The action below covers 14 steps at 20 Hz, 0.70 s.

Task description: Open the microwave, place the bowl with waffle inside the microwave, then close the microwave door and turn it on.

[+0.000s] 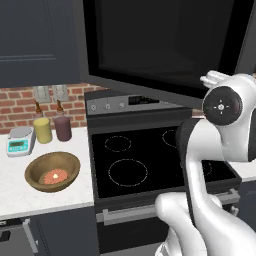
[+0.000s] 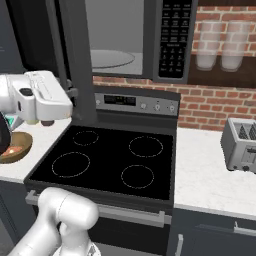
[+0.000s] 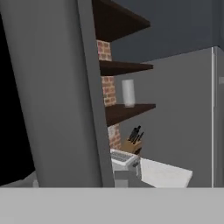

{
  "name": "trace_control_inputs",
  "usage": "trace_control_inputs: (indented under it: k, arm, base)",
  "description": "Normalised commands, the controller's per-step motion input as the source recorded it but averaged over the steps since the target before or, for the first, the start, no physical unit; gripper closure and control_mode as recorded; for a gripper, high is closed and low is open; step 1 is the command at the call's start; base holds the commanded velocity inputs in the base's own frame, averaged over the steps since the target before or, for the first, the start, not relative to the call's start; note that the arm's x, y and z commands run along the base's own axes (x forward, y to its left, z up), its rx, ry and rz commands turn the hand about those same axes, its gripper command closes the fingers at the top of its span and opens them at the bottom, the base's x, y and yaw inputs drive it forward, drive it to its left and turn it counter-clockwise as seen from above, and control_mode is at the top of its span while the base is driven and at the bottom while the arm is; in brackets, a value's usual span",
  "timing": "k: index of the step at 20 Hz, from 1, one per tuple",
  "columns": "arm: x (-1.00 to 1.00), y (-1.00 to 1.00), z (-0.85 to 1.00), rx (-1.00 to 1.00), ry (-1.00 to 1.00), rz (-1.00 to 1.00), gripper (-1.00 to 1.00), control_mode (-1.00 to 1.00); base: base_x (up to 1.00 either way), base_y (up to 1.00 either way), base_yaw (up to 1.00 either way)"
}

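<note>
The microwave (image 2: 117, 35) hangs over the stove with its grey inside and glass turntable (image 2: 110, 59) showing; its keypad (image 2: 173, 37) is on the right. The microwave door (image 1: 165, 40) stands swung wide open toward me and is seen edge-on as a grey slab (image 2: 75, 60) in the right base view. My gripper (image 2: 73, 93) sits against the door's outer edge at stove-back height; its fingers are hidden. That edge (image 3: 57, 87) looms close in the hand view. The brown bowl (image 1: 52, 171) rests on the left counter, with the waffle (image 1: 54, 176) inside it.
A yellow bottle (image 1: 43, 130), a maroon bottle (image 1: 63, 128) and a small scale (image 1: 20, 140) stand behind the bowl. The black stove (image 1: 150, 160) lies below the microwave. A toaster (image 2: 242, 145) sits on the right counter, with glasses (image 2: 220, 50) on a shelf above.
</note>
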Motion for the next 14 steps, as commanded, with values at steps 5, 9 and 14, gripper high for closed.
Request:
trace_control_inputs:
  k: [5, 9, 14]
  arm:
    - [-1.0, 0.42, -0.05, -0.1, -0.36, -0.04, 1.0, -1.0]
    - [-1.0, 0.76, -0.12, -0.14, -0.33, 0.0, 1.0, -1.0]
    - [-0.76, 0.88, 0.0, -0.1, -0.08, -0.06, 1.0, -1.0]
  base:
    - [0.0, 0.0, 0.0]
    - [0.0, 0.0, 0.0]
    - [0.0, 0.0, 0.0]
